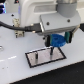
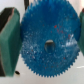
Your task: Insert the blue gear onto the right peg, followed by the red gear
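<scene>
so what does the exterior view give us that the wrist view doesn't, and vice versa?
Exterior only: the grey black-bordered plate on the white table, two thin dark pegs standing on it, and the arm hanging over the plate. The red gear isn't visible in either view.
Wrist only: the blue gear's teeth and centre hole close up, and a green finger pad at each side of it.
Both: the blue gear held in the gripper; the exterior view shows it just above the plate, near one of the pegs.

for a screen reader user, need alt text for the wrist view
A blue gear with a centre hole fills the frame, clamped between the end effector's two green fingers. White surface shows behind it; no red gear is in view.
</scene>
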### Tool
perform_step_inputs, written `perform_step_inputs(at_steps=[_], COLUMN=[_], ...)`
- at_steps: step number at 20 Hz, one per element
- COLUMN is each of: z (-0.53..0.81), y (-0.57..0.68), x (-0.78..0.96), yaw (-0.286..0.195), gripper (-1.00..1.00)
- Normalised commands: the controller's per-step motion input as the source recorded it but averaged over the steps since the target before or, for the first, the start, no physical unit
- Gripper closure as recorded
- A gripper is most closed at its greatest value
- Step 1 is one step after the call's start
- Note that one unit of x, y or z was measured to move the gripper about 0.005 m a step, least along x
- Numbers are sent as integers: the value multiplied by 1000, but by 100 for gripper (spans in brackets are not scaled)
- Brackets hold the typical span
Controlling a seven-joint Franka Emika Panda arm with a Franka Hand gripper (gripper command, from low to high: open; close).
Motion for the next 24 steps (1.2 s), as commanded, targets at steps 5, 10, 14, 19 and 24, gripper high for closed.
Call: perform_step_inputs(at_steps=[5,10,14,19,24], z=[-128,-126,191,125,-59], y=[-167,-163,0,-8,-33], x=[164,95,0,57,100], yaw=[0,0,0,0,0], gripper=[100,100,100,100,100])
